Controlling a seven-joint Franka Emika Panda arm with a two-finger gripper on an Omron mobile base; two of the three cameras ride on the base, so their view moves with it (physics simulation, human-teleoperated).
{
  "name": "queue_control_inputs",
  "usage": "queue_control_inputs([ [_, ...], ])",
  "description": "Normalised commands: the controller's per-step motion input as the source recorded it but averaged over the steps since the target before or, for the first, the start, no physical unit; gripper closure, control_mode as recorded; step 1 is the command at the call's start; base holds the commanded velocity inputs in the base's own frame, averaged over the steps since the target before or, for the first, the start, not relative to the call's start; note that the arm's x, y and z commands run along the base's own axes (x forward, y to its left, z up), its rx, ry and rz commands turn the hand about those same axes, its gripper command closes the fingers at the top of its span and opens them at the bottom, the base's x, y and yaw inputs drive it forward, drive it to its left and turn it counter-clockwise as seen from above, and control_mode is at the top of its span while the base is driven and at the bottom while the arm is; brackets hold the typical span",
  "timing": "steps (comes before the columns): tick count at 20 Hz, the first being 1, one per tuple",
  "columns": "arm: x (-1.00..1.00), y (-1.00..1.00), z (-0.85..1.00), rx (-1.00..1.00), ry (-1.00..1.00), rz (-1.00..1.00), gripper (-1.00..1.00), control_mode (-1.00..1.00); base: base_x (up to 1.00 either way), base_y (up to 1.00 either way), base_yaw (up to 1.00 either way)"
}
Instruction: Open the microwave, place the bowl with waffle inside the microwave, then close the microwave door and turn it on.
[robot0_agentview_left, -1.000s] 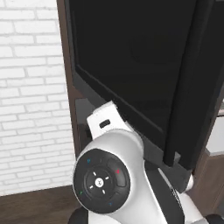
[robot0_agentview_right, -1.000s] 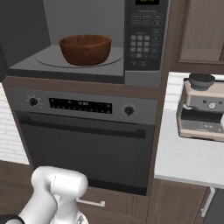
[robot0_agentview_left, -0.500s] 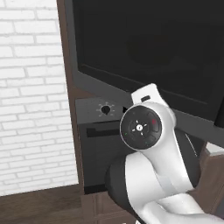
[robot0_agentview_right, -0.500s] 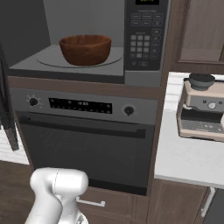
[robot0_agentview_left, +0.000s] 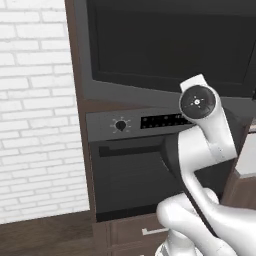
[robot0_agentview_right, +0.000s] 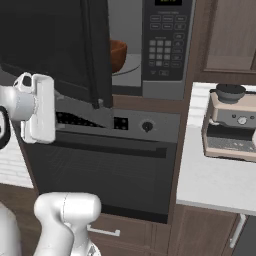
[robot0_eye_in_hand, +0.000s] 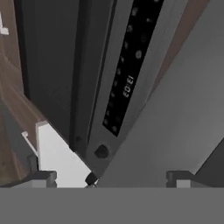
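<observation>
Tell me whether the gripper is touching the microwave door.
Cannot tell. In the hand view the open gripper points along the underside of the microwave door, but no contact or gap shows plainly.

Flat even rendered light; soft low-resolution blur; no glare; faint shadows under appliances.

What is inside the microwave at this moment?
Past the edge of the half-swung microwave door, part of the brown bowl shows in the microwave. The door covers the rest, so the waffle cannot be seen.
</observation>
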Motion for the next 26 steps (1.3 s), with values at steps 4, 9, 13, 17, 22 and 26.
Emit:
queue_control_inputs([
  [4,0.98,-0.83,0.03,0.00,0.00,0.05,-1.00,-1.00,0.00,0.00,0.00],
  [9,0.96,-0.34,0.14,0.00,0.00,0.00,-1.00,-1.00,0.00,0.00,0.00],
  [13,0.72,-0.19,0.02,0.00,0.00,-0.03,-1.00,-1.00,0.00,0.00,0.00],
  [17,0.55,-0.11,0.00,0.00,0.00,-0.07,-1.00,-1.00,0.00,0.00,0.00],
  [22,0.29,-0.11,0.02,0.00,0.00,-0.05,-1.00,-1.00,0.00,0.00,0.00],
  [26,-0.73,-0.32,0.44,0.09,-0.03,0.00,-1.00,-1.00,0.00,0.00,0.00],
])
